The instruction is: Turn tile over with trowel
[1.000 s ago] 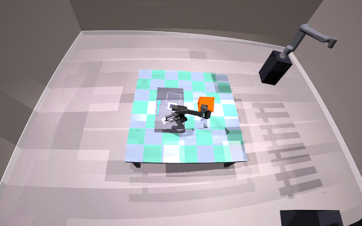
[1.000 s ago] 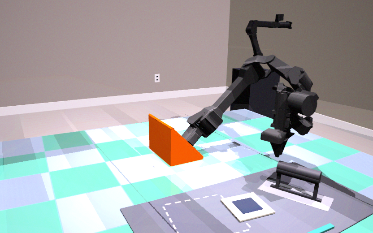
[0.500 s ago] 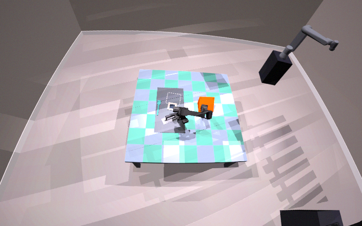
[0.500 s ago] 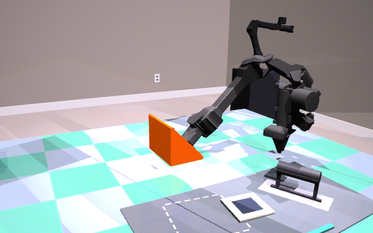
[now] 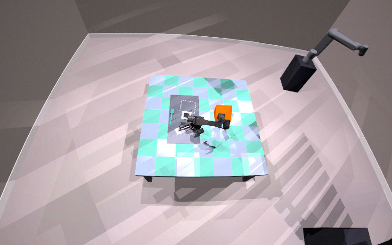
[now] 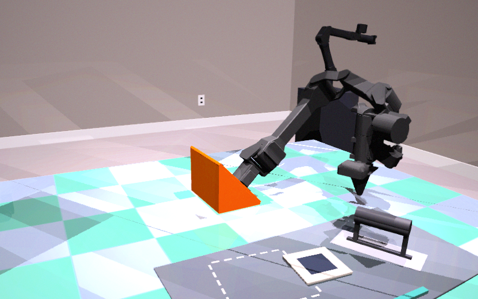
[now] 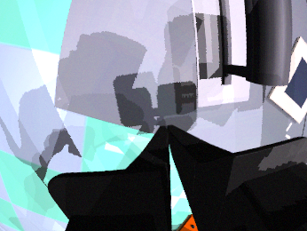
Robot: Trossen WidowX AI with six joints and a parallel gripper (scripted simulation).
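Observation:
A trowel (image 5: 185,126) (image 6: 382,221) (image 7: 271,44) has a dark cylindrical handle on two posts over a pale, flat blade. It stands on the grey mat (image 5: 176,98) (image 6: 187,272) with its handle up. The tile (image 5: 186,115) (image 6: 319,263) (image 7: 298,85) lies flat, its dark blue square facing up. One corner is at the dashed outline (image 5: 181,101) (image 6: 214,262); most of the tile is outside it. My gripper (image 6: 359,193) (image 7: 167,131) is shut and empty, pointing down above and behind the trowel, apart from it.
A slender teal tool (image 5: 171,118) (image 6: 413,293) lies along the mat's far side from my arm. An orange wedge (image 5: 224,111) (image 6: 205,181) (image 7: 191,225) stands beside the arm's base on the checkered table (image 5: 166,166) (image 6: 38,264). Other arms stand on dark pedestals off the table.

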